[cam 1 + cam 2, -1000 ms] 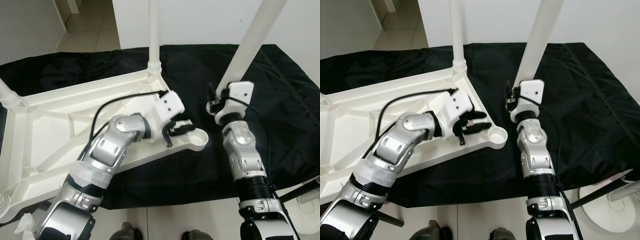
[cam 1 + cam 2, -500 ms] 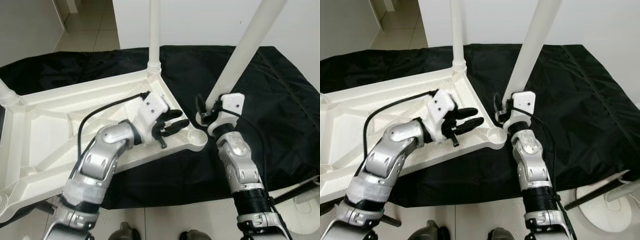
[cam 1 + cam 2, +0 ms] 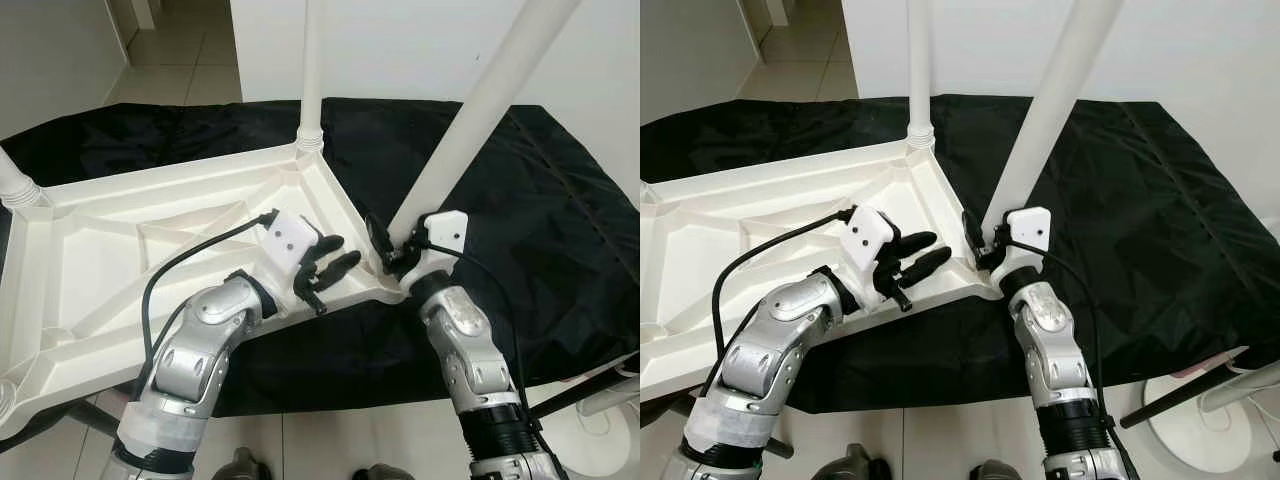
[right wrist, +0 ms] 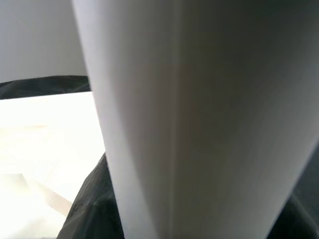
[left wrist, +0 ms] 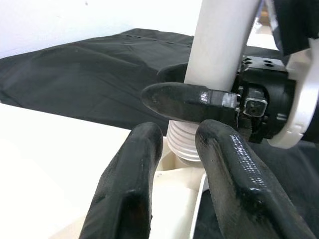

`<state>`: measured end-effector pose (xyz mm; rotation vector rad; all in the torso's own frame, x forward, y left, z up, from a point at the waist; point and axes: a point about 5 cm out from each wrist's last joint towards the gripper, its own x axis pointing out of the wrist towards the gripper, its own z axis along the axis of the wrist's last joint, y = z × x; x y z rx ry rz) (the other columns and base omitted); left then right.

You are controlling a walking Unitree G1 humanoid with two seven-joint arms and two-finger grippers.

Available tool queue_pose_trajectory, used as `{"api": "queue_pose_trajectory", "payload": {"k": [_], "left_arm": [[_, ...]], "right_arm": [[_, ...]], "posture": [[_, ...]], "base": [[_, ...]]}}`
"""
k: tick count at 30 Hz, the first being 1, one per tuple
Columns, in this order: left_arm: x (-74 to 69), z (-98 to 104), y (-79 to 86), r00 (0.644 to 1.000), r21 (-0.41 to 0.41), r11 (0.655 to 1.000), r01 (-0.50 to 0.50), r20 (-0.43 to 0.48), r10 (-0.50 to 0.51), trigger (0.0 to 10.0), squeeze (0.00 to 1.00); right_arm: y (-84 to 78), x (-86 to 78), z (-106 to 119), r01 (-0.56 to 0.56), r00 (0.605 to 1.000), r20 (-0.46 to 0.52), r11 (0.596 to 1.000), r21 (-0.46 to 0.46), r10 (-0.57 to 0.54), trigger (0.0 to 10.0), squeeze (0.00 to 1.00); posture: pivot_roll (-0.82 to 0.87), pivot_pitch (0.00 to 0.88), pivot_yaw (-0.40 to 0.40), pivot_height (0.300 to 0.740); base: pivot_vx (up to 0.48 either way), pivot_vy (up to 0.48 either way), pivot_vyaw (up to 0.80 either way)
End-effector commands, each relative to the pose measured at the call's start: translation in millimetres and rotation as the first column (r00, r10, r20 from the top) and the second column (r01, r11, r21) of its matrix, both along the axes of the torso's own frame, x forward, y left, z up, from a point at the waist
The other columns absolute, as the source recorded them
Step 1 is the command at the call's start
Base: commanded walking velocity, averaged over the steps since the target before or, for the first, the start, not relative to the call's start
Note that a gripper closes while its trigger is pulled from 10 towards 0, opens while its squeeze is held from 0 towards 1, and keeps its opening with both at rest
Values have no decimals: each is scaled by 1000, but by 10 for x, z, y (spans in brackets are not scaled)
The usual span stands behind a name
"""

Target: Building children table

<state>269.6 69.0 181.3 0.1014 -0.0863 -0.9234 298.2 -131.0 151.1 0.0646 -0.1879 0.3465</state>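
Right jaws (image 3: pixel 385 243) clenched around the base of a white table leg (image 3: pixel 470 118), leg leaning up and away from them. Its ribbed foot sits at the corner socket directly below the jaws, judged mid-insertion.

Left jaws (image 3: pixel 328 263) released, grasping nothing, hovering above the upturned white tabletop (image 3: pixel 120 250) just beside that socket.

Beyond them, another leg (image 3: pixel 311 70) stands upright in the far corner. Black cloth (image 3: pixel 540 200) under everything, likely sparing the plastic from scuffs.
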Motion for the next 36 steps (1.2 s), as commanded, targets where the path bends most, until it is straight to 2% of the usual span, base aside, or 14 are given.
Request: {"api": "queue_pose_trajectory", "payload": {"k": [1,6,8,10,16,20,25,27,33,36], "left_arm": [[-6,-17,18,1000,7,1000,-23,-10,23,10000,0],[-9,-17,23,1000,13,1000,-26,-7,26,10000,0],[-18,-12,22,1000,20,999,-30,0,30,10000,0],[-18,-8,23,999,26,999,-38,4,38,10000,0],[-10,-6,28,999,35,998,-49,4,49,10000,0],[6,-4,50,997,47,996,-76,6,76,10000,0],[14,5,77,996,51,995,-88,3,88,10000,0],[14,5,77,996,51,995,-88,3,88,10000,0],[26,19,105,995,58,993,-103,-1,104,10000,0],[28,20,104,995,64,993,-101,0,102,10000,0]], "right_arm": [[-35,-11,5,4,1000,-8,1000,-1,-4,10000,0],[-81,-19,-55,25,999,-41,999,-20,-25,10000,0],[-132,-53,-276,42,991,-128,997,-63,-50,10000,0],[-129,-74,-403,38,983,-176,996,-81,-51,10000,0],[-88,-64,-428,24,982,-184,996,-86,-39,10000,0],[-25,-3,-440,-23,989,-150,982,-189,-6,10000,0],[-37,14,-433,-49,993,-118,960,-274,17,10000,0],[-37,14,-433,-49,993,-118,960,-274,17,10000,0],[-86,-9,-468,-97,994,-89,915,-391,68,10000,0],[-84,-33,-494,-123,991,-98,919,-375,92,10000,0]], "posture": [[-67,0,-7,740],[-65,0,-9,740],[-63,0,-8,740],[-62,0,-6,740],[-60,0,-4,740],[-55,0,2,740],[-44,0,4,740],[-44,0,4,740],[-47,17,12,740],[-51,22,17,740]], "base": [[0,0,0],[0,0,0],[0,0,0],[0,0,0],[0,0,0],[0,0,0],[0,0,0],[0,0,0],[0,0,0],[0,0,0]]}}
